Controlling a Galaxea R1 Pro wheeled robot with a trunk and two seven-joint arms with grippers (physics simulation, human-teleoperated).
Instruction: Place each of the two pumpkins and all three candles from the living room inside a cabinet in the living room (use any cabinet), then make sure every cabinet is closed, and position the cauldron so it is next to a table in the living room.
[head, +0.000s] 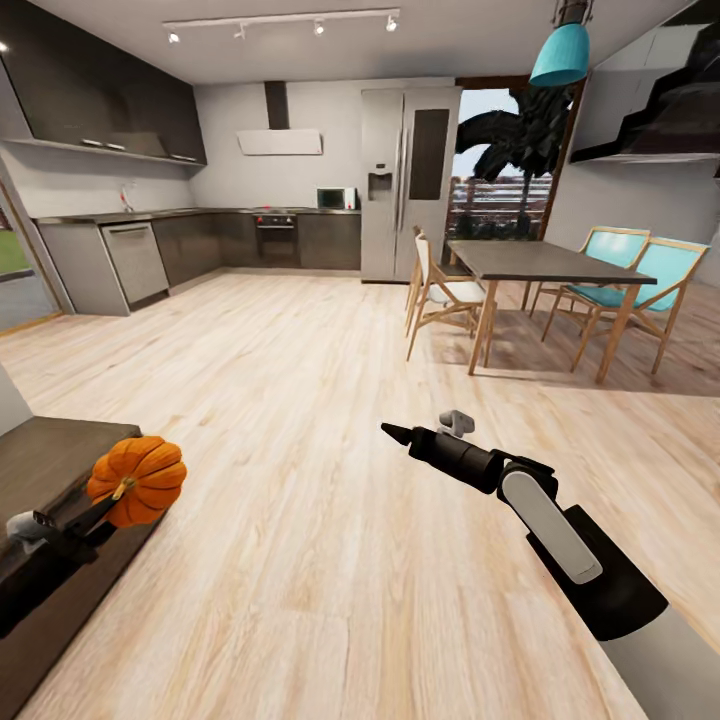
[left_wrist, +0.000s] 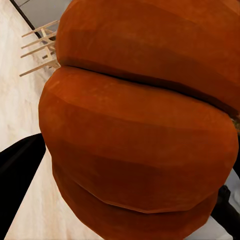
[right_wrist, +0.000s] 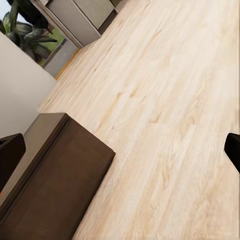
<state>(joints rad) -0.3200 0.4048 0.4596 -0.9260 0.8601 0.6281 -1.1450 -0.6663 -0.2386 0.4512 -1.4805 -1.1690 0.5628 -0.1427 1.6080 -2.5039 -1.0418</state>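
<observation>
An orange ribbed pumpkin hangs low at the left, held in my left gripper, which is shut on it. In the left wrist view the pumpkin looms very close, with a black finger at its side. Under and beside it lies the top of the low dark-brown cabinet; its front shows in the head view. My right gripper reaches out over bare floor, open and holding nothing. In the right wrist view its fingers stand wide apart around, with the cabinet below.
Light wood plank floor spreads ahead. A dining table with wooden chairs stands at the right. A steel fridge and grey kitchen units line the far wall.
</observation>
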